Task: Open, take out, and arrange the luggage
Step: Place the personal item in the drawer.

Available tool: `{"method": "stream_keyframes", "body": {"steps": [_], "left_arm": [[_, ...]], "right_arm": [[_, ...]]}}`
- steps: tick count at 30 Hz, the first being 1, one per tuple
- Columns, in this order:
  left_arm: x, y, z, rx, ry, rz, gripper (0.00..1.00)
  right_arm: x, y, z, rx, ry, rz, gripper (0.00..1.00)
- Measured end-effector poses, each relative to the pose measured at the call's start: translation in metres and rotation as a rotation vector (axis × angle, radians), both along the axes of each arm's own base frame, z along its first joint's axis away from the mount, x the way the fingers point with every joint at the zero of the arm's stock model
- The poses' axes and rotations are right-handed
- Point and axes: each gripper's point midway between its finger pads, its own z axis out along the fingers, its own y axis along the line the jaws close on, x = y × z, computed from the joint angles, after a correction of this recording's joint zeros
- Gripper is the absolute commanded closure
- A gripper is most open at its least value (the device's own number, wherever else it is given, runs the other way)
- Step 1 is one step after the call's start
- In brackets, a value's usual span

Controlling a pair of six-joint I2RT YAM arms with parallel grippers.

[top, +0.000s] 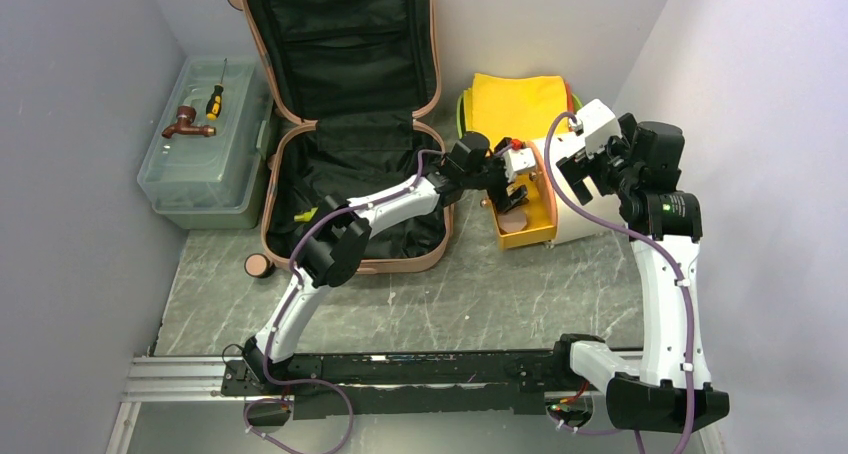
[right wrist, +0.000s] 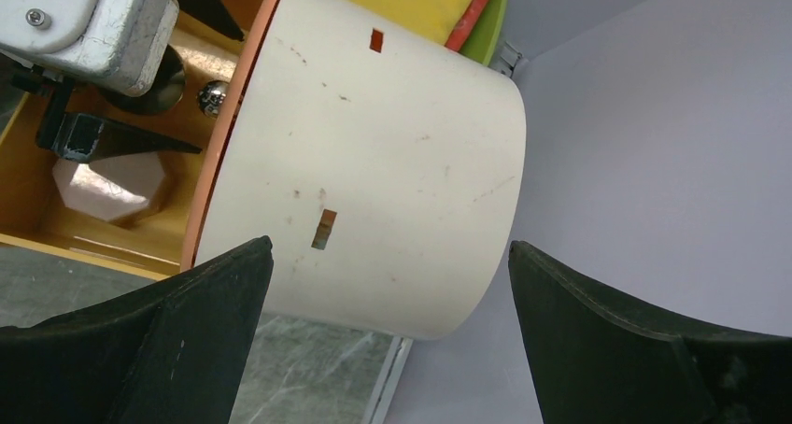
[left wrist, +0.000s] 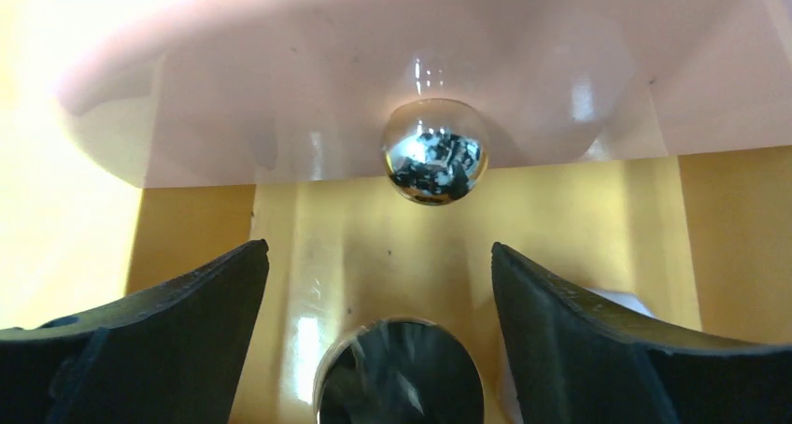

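The open luggage (top: 345, 124) sits upper middle, left of both tools. The left tool (left wrist: 378, 256) and right tool (right wrist: 390, 256) are wide open.

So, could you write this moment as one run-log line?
salmon-pink hard-shell suitcase: open | left gripper: open, facing chrome ball knob | right gripper: open, facing white plastic cylinder

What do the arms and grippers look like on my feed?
The left arm and right arm have white shells, black joints and a purple cable running along each. A small green light shows on the right arm. The left gripper and right gripper each have two broad, black, wedge-shaped fingers.
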Motion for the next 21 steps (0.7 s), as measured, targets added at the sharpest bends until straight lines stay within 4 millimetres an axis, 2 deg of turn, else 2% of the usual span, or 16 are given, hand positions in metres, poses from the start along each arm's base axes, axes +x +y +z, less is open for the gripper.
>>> {"method": "stream_keyframes", "body": {"steps": [12,15,18,21], "left_arm": [[0.015,0.004,0.004,0.005,-0.052,0.066,0.00],[0.018,0.005,0.007,0.005,-0.064,0.075,0.01],[0.022,0.004,0.014,-0.005,-0.082,0.086,0.01],[0.025,0.003,0.024,-0.025,-0.102,0.092,0.00]], "right_arm": [[0.009,-0.004,-0.011,-0.004,0.036,-0.017,0.00],[0.016,-0.013,-0.019,-0.018,0.062,-0.064,0.00],[0.026,-0.027,-0.036,-0.029,0.116,-0.134,0.00],[0.033,-0.038,-0.042,-0.012,0.138,-0.192,0.00]]}}
